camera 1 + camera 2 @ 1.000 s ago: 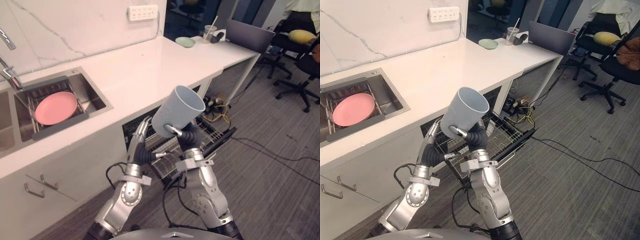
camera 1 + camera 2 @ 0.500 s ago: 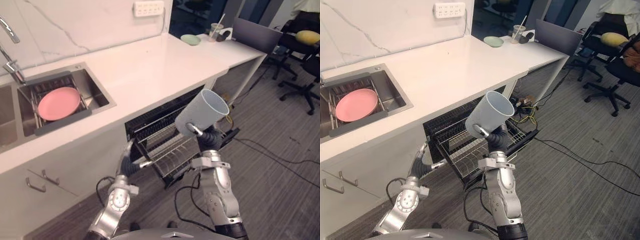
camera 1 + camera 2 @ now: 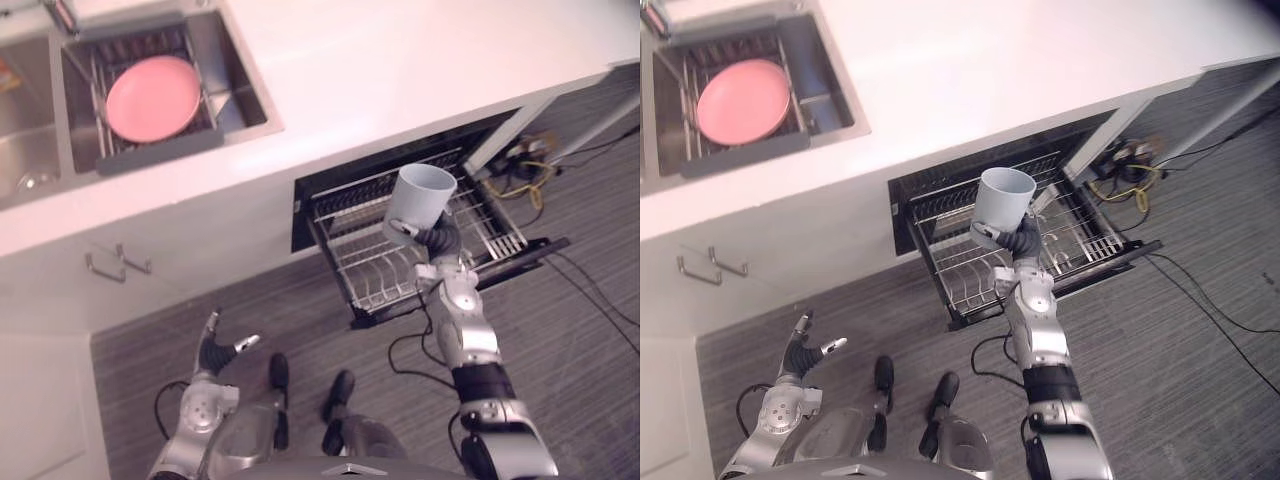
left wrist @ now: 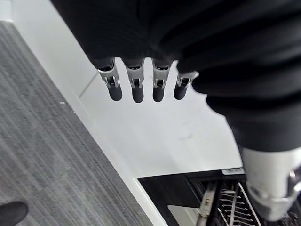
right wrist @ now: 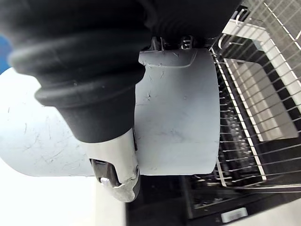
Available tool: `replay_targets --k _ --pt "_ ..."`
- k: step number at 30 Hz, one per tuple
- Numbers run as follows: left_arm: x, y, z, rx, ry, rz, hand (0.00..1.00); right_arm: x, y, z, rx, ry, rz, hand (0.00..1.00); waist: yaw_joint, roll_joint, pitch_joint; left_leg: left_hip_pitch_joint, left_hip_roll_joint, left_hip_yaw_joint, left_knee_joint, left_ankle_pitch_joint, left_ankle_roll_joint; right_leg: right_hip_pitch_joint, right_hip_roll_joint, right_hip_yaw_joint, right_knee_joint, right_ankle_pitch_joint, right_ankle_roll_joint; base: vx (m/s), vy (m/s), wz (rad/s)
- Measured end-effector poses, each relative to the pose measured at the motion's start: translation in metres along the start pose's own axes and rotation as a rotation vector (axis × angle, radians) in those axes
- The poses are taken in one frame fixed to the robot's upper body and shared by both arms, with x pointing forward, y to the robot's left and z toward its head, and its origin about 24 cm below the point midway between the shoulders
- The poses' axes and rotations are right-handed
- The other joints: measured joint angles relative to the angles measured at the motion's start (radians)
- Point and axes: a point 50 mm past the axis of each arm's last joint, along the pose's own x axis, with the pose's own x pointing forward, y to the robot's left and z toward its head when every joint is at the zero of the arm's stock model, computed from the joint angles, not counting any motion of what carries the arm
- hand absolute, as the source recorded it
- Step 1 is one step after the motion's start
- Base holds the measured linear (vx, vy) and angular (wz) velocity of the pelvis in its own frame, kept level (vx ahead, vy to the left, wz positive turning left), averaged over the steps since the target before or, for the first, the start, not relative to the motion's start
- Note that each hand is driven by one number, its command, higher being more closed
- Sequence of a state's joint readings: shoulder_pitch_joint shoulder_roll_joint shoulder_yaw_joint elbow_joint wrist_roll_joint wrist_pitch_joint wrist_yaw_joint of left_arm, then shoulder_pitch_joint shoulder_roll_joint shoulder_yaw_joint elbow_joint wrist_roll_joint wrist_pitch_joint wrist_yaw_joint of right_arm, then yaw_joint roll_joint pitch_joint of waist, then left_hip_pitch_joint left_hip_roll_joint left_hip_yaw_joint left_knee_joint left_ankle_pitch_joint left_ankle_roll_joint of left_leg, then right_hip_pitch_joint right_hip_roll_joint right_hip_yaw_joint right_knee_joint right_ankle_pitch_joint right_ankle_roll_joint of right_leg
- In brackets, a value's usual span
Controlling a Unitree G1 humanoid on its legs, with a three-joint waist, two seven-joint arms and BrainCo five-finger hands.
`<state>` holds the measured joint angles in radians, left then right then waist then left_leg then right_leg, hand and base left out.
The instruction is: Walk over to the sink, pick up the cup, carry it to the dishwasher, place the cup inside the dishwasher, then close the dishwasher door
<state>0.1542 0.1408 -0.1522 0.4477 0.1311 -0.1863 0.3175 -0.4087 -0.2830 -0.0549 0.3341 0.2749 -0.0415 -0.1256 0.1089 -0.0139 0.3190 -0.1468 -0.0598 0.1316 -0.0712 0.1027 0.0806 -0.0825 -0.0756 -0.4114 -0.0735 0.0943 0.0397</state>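
Over the rack (image 3: 372,268), we are curling our right hand (image 3: 1020,243) round the cup (image 3: 420,202), holding it mouth-up above the wires. On the near side of it, the door (image 3: 530,252) is pulled out with the rack. Down near the floor, we are keeping our left hand (image 3: 800,351) spread, gripping nothing. Farther off, a pink plate (image 3: 152,97) is lying in the sink (image 3: 243,85).

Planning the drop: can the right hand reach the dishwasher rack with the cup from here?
Probably yes. The rack is pulled out and open from above. The right hand holds the cup mouth up above it, and nothing shows between them. Lowering should do.
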Motion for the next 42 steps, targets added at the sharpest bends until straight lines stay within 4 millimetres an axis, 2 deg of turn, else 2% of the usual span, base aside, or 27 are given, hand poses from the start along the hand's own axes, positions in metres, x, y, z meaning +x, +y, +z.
replay_targets --k 6,8,11,15,17,20,25,26,30,36,42 --pt "0.002 0.013 -0.006 -0.03 0.012 0.052 0.0 0.043 -0.026 0.015 -0.108 0.087 -0.058 1.0 0.053 0.017 0.104 -0.053 0.0 -0.043 0.009 0.022 0.001 -0.035 0.0 -0.042 0.011 0.001 -0.005 0.01 -0.013 0.21" --pt "0.002 0.014 -0.006 -0.048 0.007 0.056 0.0 0.051 -0.032 0.02 -0.141 0.109 -0.07 1.0 0.071 0.025 0.113 -0.084 0.0 -0.052 0.016 0.027 -0.001 -0.063 -0.002 -0.045 0.022 -0.001 -0.007 0.02 -0.002 0.17" --pt "0.002 0.013 -0.008 -0.073 0.016 0.057 0.0 0.06 -0.04 0.021 -0.142 0.166 -0.079 1.0 0.096 0.05 0.13 -0.108 -0.001 -0.074 0.016 0.036 0.001 -0.083 -0.004 -0.069 0.035 -0.006 -0.008 0.04 -0.01 0.21" --pt "0.003 0.009 -0.01 -0.103 0.031 0.045 0.0 0.069 -0.048 0.027 -0.156 0.207 -0.096 1.0 0.113 0.081 0.147 -0.143 -0.002 -0.104 0.013 0.055 -0.001 -0.119 -0.009 -0.099 0.066 -0.021 -0.012 0.03 -0.014 0.24" --pt "0.001 0.004 -0.013 -0.114 0.048 0.029 0.0 0.073 -0.052 0.032 -0.157 0.231 -0.09 1.0 0.134 0.093 0.154 -0.159 0.0 -0.106 0.01 0.064 -0.003 -0.145 -0.012 -0.1 0.086 -0.028 -0.014 0.04 -0.015 0.06" --pt "0.0 0.001 -0.015 -0.141 0.061 0.017 0.0 0.079 -0.061 0.044 -0.169 0.239 -0.097 1.0 0.143 0.109 0.162 -0.186 0.001 -0.109 0.011 0.073 -0.005 -0.181 -0.019 -0.102 0.116 -0.036 -0.018 0.01 -0.007 0.0" --pt "0.0 -0.007 -0.014 -0.136 0.052 -0.016 0.0 0.079 -0.076 0.048 -0.202 0.287 -0.117 1.0 0.15 0.143 0.179 -0.21 0.0 -0.131 0.011 0.082 -0.008 -0.221 -0.032 -0.116 0.173 -0.062 -0.019 0.01 -0.024 0.09" --pt "0.0 -0.007 -0.014 -0.137 0.052 -0.015 0.0 0.079 -0.077 0.049 -0.207 0.293 -0.116 0.0 0.15 0.143 0.179 -0.219 0.001 -0.134 0.012 0.084 -0.011 -0.233 -0.034 -0.119 0.186 -0.069 -0.024 0.01 -0.055 0.1" --pt "0.001 -0.01 -0.014 -0.138 0.058 -0.029 0.0 0.082 -0.073 0.053 -0.201 0.302 -0.113 0.0 0.155 0.157 0.184 -0.226 0.005 -0.137 0.014 0.091 -0.018 -0.255 -0.04 -0.121 0.228 -0.092 -0.032 0.0 -0.049 0.02" --pt "0.001 -0.011 -0.014 -0.139 0.058 -0.03 0.0 0.087 -0.07 0.064 -0.198 0.266 -0.106 0.0 0.158 0.16 0.185 -0.221 0.015 -0.141 0.014 0.101 -0.024 -0.27 -0.044 -0.121 0.28 -0.121 -0.046 0.0 -0.078 0.02" --pt "0.0 -0.01 -0.014 -0.135 0.06 -0.026 0.0 0.09 -0.067 0.075 -0.196 0.174 -0.092 0.0 0.142 0.16 0.185 -0.186 0.024 -0.135 -0.003 0.109 -0.035 -0.257 -0.042 -0.114 0.299 -0.136 -0.055 -0.02 -0.076 -0.04"
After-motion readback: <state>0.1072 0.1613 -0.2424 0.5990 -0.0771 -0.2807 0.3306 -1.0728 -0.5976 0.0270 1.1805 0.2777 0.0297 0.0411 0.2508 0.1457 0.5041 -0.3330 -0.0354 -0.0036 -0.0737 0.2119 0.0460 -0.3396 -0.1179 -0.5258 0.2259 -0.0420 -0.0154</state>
